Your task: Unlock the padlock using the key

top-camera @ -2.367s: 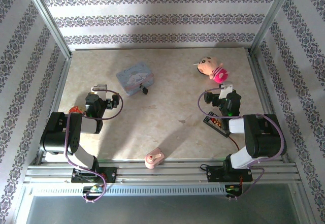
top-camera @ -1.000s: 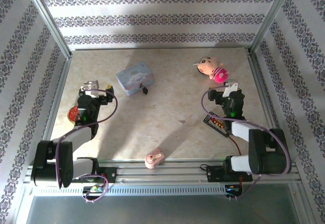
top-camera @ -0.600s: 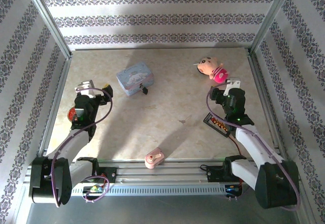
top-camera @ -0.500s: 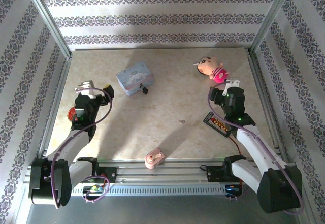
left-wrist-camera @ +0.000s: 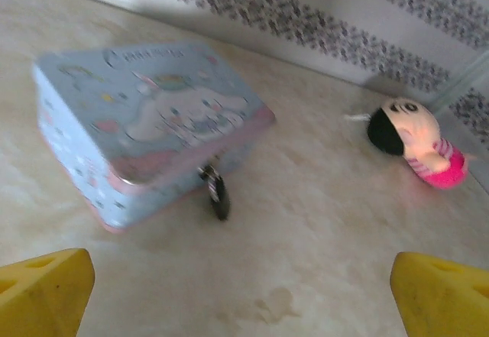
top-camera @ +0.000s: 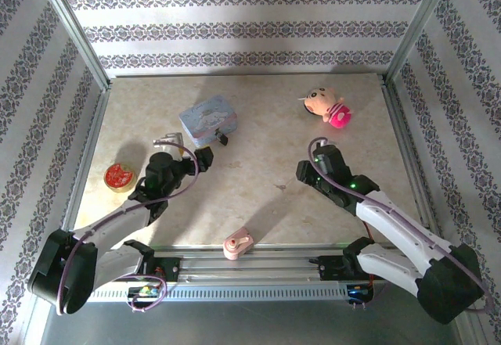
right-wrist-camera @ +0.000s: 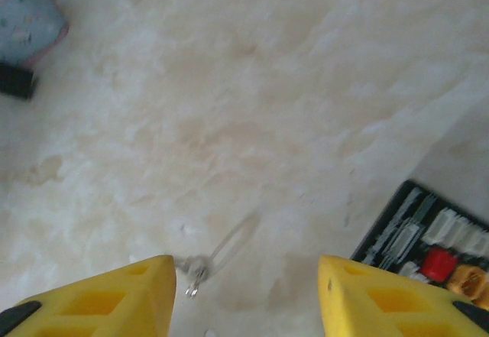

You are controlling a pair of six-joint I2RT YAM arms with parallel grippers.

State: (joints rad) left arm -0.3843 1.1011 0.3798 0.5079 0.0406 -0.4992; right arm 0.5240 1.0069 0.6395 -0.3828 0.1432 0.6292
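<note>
The padlock (top-camera: 222, 137) is a tiny black block hanging at the front of the blue cartoon tin (top-camera: 206, 120). In the left wrist view the padlock (left-wrist-camera: 218, 196) dangles from the tin (left-wrist-camera: 145, 123) by its thin shackle. My left gripper (top-camera: 202, 159) is open just in front of it, its yellow fingertips (left-wrist-camera: 46, 291) far apart. The key (right-wrist-camera: 195, 264), small and silvery with a thin wire loop, lies flat on the table. My right gripper (right-wrist-camera: 244, 299) stands open over it, the key next to the left fingertip (right-wrist-camera: 107, 299). From above, the right gripper (top-camera: 305, 171) is near the key (top-camera: 279, 186).
A pink plush doll (top-camera: 329, 107) lies at the back right. A red-topped round tin (top-camera: 119, 176) sits at the left, and a pink toy lump (top-camera: 237, 243) at the front edge. A black tray of small parts (right-wrist-camera: 435, 238) lies right of my right gripper.
Both arms have swung in towards the middle. The left gripper moved right to the tin's front. The right gripper moved left over the key and its jaws have narrowed.
</note>
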